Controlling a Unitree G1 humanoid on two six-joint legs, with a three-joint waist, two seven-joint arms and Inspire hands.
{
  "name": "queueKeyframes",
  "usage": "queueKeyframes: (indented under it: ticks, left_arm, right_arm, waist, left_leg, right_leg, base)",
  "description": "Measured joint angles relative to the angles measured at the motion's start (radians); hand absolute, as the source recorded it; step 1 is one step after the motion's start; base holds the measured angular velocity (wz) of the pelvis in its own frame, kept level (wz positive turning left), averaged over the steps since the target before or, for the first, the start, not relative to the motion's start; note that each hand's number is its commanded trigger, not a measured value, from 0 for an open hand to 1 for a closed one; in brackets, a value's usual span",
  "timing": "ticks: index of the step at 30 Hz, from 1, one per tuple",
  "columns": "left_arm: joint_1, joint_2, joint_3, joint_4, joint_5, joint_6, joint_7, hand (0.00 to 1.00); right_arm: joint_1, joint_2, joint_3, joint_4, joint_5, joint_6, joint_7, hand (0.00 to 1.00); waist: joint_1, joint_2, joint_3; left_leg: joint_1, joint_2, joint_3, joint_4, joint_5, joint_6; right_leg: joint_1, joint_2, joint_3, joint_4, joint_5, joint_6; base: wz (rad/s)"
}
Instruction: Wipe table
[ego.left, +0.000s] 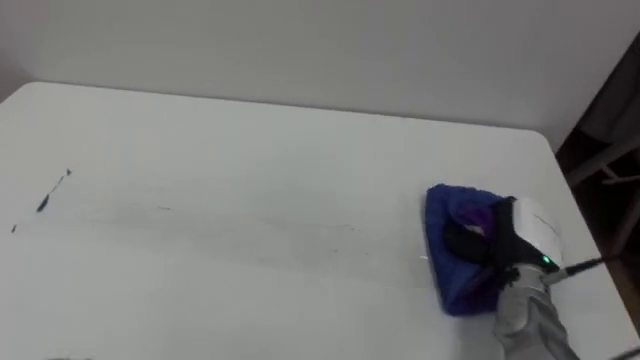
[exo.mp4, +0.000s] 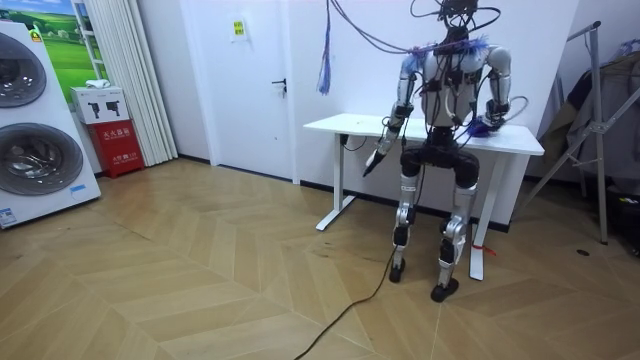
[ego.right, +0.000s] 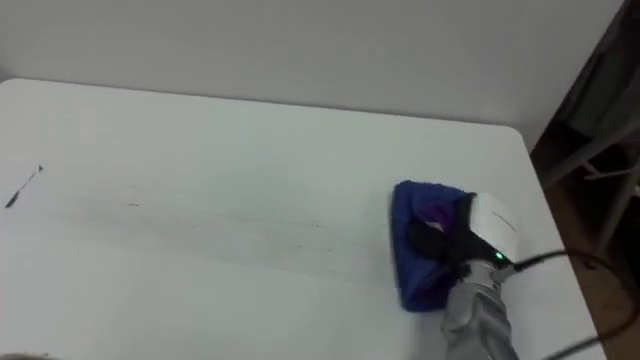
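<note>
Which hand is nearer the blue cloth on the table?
Right. The right hand rests on the blue cloth near the table's right end; the left hand hangs below the table's near edge, well away from it.

The table (ego.left: 250, 130) is plain white. Near its left edge run thin dark-blue ink marks (ego.left: 45, 198) — a short slanted stroke and a few specks. Toward the right edge, the cloth (ego.left: 450, 285) is deep blue with a purple patch; the right hand (ego.left: 468, 240) on it is white and black. The floor (exo.mp4: 200, 280) — light wood, herringbone pattern.
</note>
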Motion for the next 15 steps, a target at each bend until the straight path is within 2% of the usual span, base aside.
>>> queueKeyframes:
  ticks: [1,2,4,5,7,8,9,11,13,15]
  left_arm:
    - [0.002,0.002,-0.007,0.006,0.003,0.000,0.007,0.00]
    - [0.006,0.004,-0.007,0.014,0.001,0.002,0.008,0.00]
    - [0.056,0.028,-0.007,0.023,-0.001,0.028,0.013,0.00]
    - [0.090,0.039,-0.005,0.030,-0.003,0.039,0.012,0.00]
    - [0.128,0.041,0.009,0.041,-0.021,0.053,0.004,0.00]
    - [0.134,0.040,0.011,0.042,-0.021,0.054,0.000,0.00]
    - [0.141,0.039,0.019,0.043,-0.023,0.054,-0.012,0.00]
    - [0.134,0.035,0.027,0.043,-0.024,0.048,-0.028,0.00]
    - [0.112,0.033,0.027,0.044,-0.023,0.040,-0.044,0.00]
    - [0.089,0.029,0.027,0.043,-0.022,0.030,-0.049,0.00]
  right_arm:
    - [-0.024,0.013,0.029,-0.018,-0.042,-0.001,0.035,0.60]
    - [-0.024,0.014,0.035,-0.032,-0.061,-0.004,0.047,0.00]
    - [-0.025,0.011,0.038,-0.045,-0.066,-0.011,0.072,0.00]
    - [-0.024,0.005,0.030,-0.055,-0.065,-0.012,0.074,0.00]
    - [-0.019,-0.014,0.019,-0.057,-0.054,-0.018,0.072,0.00]
    - [-0.017,-0.018,0.012,-0.057,-0.053,-0.021,0.073,0.00]
    - [-0.014,-0.028,0.004,-0.057,-0.050,-0.025,0.075,0.00]
    - [-0.010,-0.037,-0.002,-0.057,-0.048,-0.045,0.078,0.00]
    - [-0.010,-0.038,-0.002,-0.057,-0.051,-0.066,0.081,0.00]
    - [-0.007,-0.037,-0.004,-0.055,-0.056,-0.069,0.082,0.00]
  waist:
    - [0.017,-0.006,0.0055]
    - [0.022,-0.008,0.0071]
    - [0.053,-0.008,0.0071]
    - [0.054,-0.006,0.0087]
    - [0.049,0.005,0.0150]
    - [0.049,0.008,0.0148]
    - [0.049,0.015,0.0191]
    - [0.046,0.019,0.0215]
    - [0.040,0.027,0.0192]
    - [0.041,0.033,0.0185]
  left_leg:
    - [-0.016,0.002,-0.011,0.004,0.002,-0.002]
    - [-0.020,0.002,-0.020,0.005,0.002,-0.003]
    - [-0.023,-0.001,-0.047,0.009,0.003,-0.004]
    - [-0.024,-0.004,-0.063,0.009,0.003,-0.004]
    - [-0.020,-0.013,-0.080,0.010,0.003,-0.003]
    - [-0.020,-0.016,-0.084,0.010,0.003,-0.002]
    - [-0.021,-0.017,-0.089,0.010,0.003,-0.002]
    - [-0.025,-0.017,-0.089,0.009,0.003,-0.002]
    - [-0.028,-0.017,-0.087,0.008,0.002,-0.002]
    - [-0.026,-0.017,-0.086,0.007,0.002,-0.002]
  right_leg:
    - [-0.006,0.003,-0.014,-0.001,0.001,-0.002]
    - [-0.006,0.003,-0.024,-0.003,0.001,-0.002]
    - [-0.002,0.004,-0.039,-0.004,0.001,-0.002]
    - [0.002,0.002,-0.044,-0.004,0.001,-0.002]
    - [0.014,-0.003,-0.038,-0.016,0.001,-0.001]
    - [0.016,-0.005,-0.034,-0.018,0.000,0.000]
    - [0.016,-0.006,-0.030,-0.018,0.000,0.000]
    - [0.012,-0.005,-0.028,-0.018,-0.002,0.003]
    - [0.012,-0.005,-0.022,-0.017,-0.004,0.007]
    - [0.011,-0.004,-0.009,-0.017,-0.006,0.010]
  base:
    - [0.18]
    - [0.40]
    - [0.42]
    - [0.36]
    - [0.35]
    - [0.25]
    - [0.07]
    - [-0.02]
    - [-0.04]
    - [-0.03]
